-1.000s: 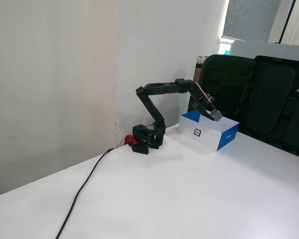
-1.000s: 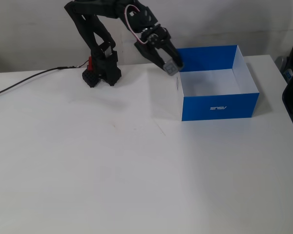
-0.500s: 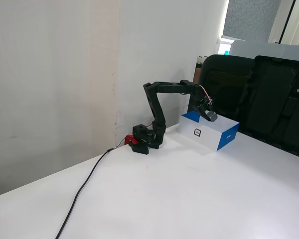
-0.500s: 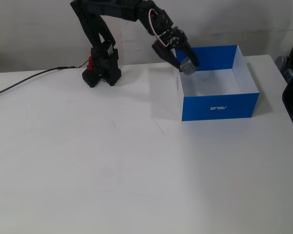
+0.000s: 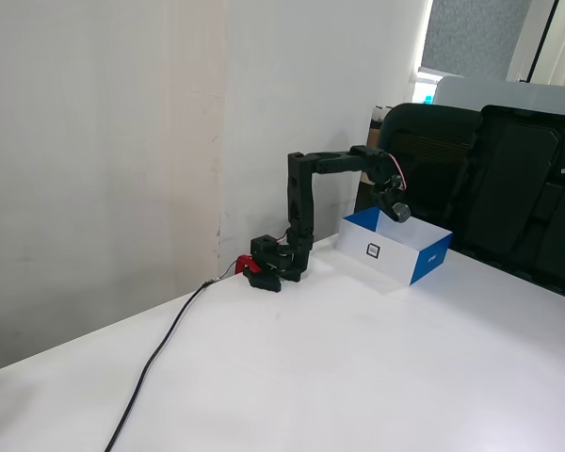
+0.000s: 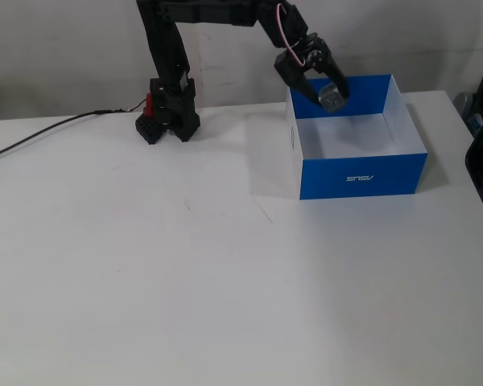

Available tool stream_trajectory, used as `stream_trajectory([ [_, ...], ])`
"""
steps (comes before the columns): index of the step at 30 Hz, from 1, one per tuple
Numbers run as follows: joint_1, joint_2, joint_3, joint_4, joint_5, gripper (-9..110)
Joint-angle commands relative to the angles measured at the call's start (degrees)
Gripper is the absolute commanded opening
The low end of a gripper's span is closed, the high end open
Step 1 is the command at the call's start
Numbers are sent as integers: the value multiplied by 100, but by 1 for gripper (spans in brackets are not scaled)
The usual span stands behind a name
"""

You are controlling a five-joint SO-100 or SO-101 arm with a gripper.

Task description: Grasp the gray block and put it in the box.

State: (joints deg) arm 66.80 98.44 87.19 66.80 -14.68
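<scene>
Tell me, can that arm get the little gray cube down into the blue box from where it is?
Probably yes. The gripper holds the gray cube over the open box, inside its walls; nothing shows between cube and the white floor.

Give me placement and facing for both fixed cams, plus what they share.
Fixed view, off to the side: sits above table height, far from the arm, looking across the table toward the wall corner and chairs; whole arm shows, base to gripper.
Fixed view, high and facing the arm: looks down at the table toward the back wall; arm shows except its topmost part, cut by the frame; box interior visible.
Shared: arm base, cable, box, and gripper holding the gray block above the box.
</scene>
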Motion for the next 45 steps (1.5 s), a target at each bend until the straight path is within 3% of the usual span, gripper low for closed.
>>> stream_trajectory([
  [1,97,-53,-703,185,70,31],
  [9,9,-114,-729,281,79,34],
  [13,-132,18,-729,369,79,13],
  [17,-264,237,-633,510,79,0],
  [28,-1081,1107,-325,853,79,0],
  [45,-3560,3278,1731,984,0,0],
])
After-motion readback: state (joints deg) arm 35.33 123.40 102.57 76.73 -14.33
